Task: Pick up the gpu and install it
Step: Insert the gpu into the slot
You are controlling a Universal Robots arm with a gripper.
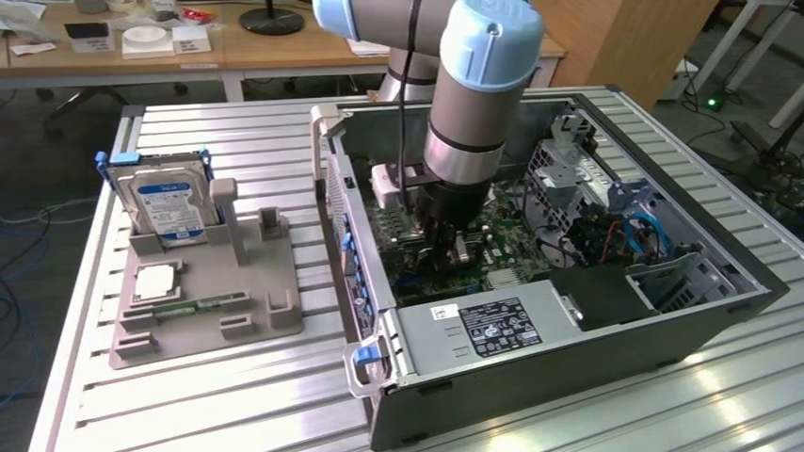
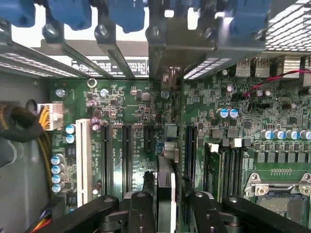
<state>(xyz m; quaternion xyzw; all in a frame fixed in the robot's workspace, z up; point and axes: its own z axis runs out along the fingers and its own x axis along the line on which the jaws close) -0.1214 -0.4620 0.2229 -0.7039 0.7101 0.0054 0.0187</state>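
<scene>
One arm reaches down into the open computer case (image 1: 703,311), its gripper (image 2: 166,194) straddling the gpu (image 2: 169,145), which stands on edge over the motherboard (image 2: 131,102) among the expansion slots, its metal bracket pointing toward the rear slot openings. The step in hand appears to be the seating of the card, the pick-up being done. Whether the gripper clamps the card or has let it go cannot be told. Judged from this pose, full seating calls for straight, even downward pressure with the bracket aligned to its opening
</scene>
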